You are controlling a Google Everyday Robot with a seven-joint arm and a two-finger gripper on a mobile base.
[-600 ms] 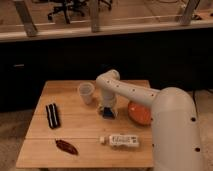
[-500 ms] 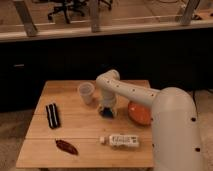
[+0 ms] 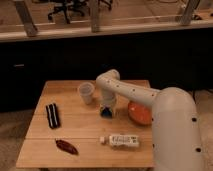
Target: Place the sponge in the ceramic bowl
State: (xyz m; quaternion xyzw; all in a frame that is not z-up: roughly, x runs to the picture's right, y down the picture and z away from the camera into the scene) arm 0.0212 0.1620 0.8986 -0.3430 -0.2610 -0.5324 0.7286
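Where sponge (image 3: 106,113) sits, tool (image 3: 106,107) points down (elbow (image 3: 108,79) bent).

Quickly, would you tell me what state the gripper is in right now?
Gripper: down at the sponge, beside the ceramic bowl; closing on the sponge.

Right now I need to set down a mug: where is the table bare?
Bare: the wood between the black ridged block and the gripper, and the far corner left of the cup. Crowded: the gripper at the sponge, close to the ceramic bowl.
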